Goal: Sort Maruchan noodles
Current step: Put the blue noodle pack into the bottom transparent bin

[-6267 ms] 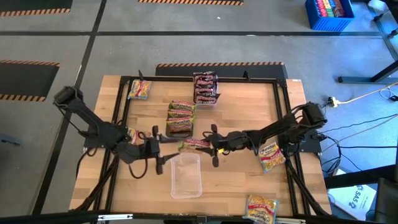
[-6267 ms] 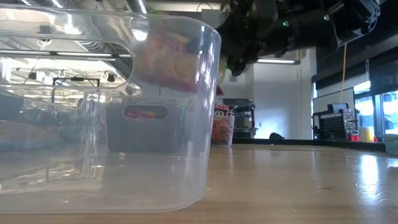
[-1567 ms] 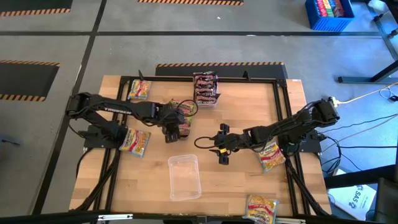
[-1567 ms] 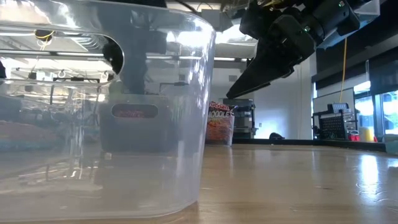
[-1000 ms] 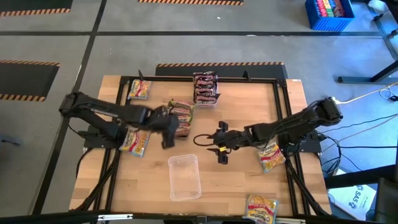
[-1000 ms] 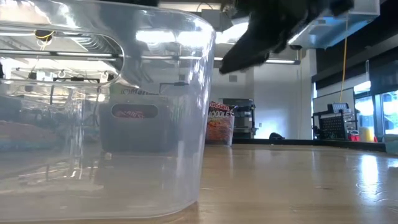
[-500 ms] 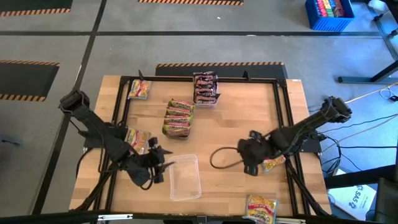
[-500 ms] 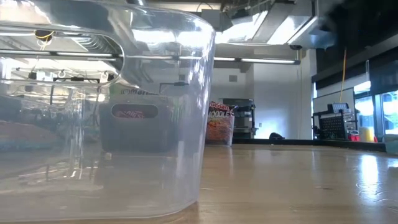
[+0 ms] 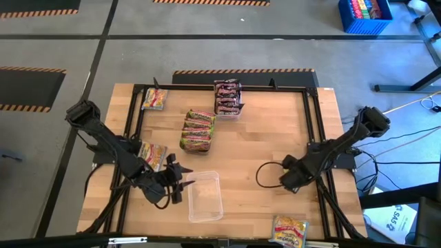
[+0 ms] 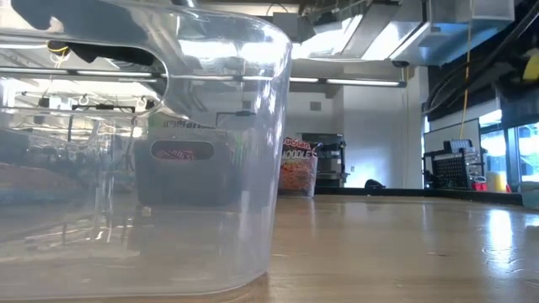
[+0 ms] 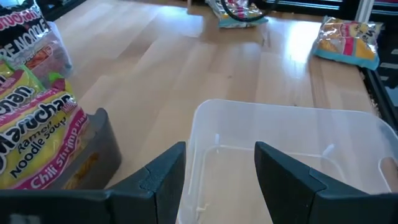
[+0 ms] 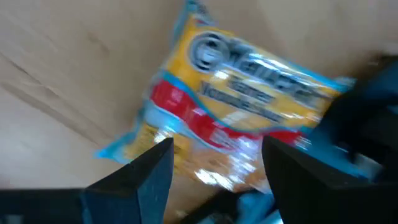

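1. Over the last second the right arm has pulled back from the middle of the table. The left gripper (image 9: 180, 184) has swung from the green-and-orange stack (image 9: 197, 130) down to the near-left rim of the clear tray (image 9: 204, 196); its claw is spread and carries nothing, one finger on each side of the tray wall in the left wrist view.
2. The right gripper (image 9: 288, 178) has drawn back toward the right edge and now hovers over a yellow-and-red packet (image 12: 239, 124); its claw is spread and empty.
3. This suggests one drop-off is done and the next pick, a yellow packet for the clear tray, is being lined up.
4. The noodles are flat, crinkly plastic packets: a dark brown-red stack (image 9: 227, 97) at the far middle, the green-and-orange stack beside it, and yellow-pink ones scattered, one at the far left (image 9: 154, 99), one on the left side (image 9: 153, 154), one at the near right (image 9: 289, 229).
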### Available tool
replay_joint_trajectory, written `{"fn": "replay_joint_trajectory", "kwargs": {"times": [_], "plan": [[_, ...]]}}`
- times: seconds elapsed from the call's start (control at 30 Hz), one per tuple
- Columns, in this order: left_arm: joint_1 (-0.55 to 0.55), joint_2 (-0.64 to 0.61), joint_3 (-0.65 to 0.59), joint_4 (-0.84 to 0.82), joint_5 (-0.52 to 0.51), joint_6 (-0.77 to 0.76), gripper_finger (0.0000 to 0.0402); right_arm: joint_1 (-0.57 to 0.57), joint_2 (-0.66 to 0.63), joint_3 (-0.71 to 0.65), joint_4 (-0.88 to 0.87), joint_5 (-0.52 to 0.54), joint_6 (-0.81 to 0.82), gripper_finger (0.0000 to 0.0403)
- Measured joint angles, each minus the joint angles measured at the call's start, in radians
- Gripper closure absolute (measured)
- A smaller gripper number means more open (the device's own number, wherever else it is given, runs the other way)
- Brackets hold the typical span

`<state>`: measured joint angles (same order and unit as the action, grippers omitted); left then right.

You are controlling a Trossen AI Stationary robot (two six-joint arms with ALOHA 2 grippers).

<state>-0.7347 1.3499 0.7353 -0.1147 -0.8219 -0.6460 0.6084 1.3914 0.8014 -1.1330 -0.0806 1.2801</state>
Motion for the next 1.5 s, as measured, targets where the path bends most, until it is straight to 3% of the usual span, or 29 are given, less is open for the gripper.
{"fn": "replay_joint_trajectory", "kwargs": {"times": [0.2, 0.63, 0.9, 1.13, 1.5], "plan": [[0.016, 0.0, 0.0, -0.002, 0.0, 0.001, 0.0218, 0.0, -0.003, -0.079, 0.195, 0.004, -0.019, 0.0178], [0.017, 0.0, 0.0, -0.001, 0.0, 0.001, 0.0218, -0.11, 0.007, -0.098, 0.593, 0.323, -0.236, 0.0178], [0.017, 0.0, 0.0, -0.002, -0.001, 0.001, 0.0218, -0.186, 0.023, -0.097, 0.775, 0.361, -0.45, 0.0178], [0.017, 0.0, 0.0, -0.003, -0.004, 0.002, 0.0218, -0.19, -0.087, -0.077, 0.693, 0.368, -0.495, 0.0178], [0.017, 0.0, 0.0, 0.001, -0.008, 0.002, 0.0218, -0.189, -0.246, -0.076, 0.476, 0.394, -0.437, 0.0178]]}}
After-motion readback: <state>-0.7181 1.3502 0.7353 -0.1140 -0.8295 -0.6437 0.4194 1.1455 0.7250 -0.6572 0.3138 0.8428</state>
